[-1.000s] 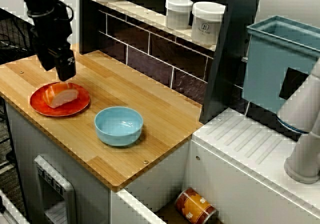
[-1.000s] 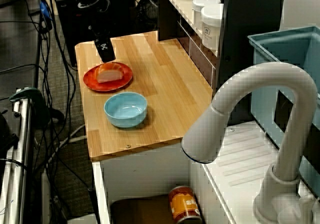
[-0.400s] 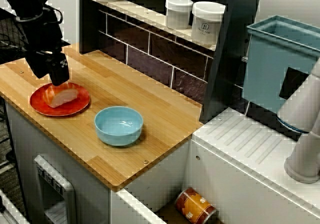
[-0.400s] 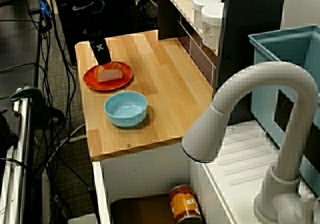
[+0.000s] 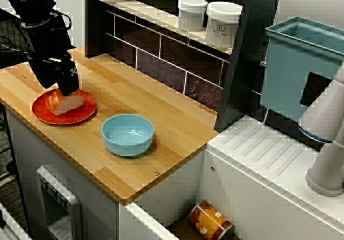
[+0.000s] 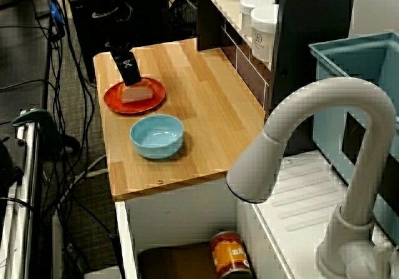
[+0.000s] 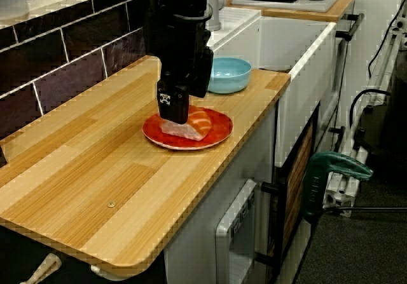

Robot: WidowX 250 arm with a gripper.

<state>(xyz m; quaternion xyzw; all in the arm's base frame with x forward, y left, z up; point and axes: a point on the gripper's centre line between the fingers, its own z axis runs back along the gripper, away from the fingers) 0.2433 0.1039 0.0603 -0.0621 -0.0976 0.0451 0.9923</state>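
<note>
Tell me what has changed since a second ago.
The pincer has sunk towards the salmon sushi on the red plate, its tip now at or on it; whether it grips cannot be seen. Sushi, plate and blue bowl lie as before.

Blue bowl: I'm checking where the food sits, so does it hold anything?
No, the blue bowl shows a bare inside; the salmon piece lies on the red plate.

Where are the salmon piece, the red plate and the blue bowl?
salmon piece (image 7: 199, 120): view from the counter's end, on its orange top.
red plate (image 5: 75, 117): view from above the counter, on its bare near part.
blue bowl (image 5: 128, 147): view from above the counter, on its outer wall.
</note>
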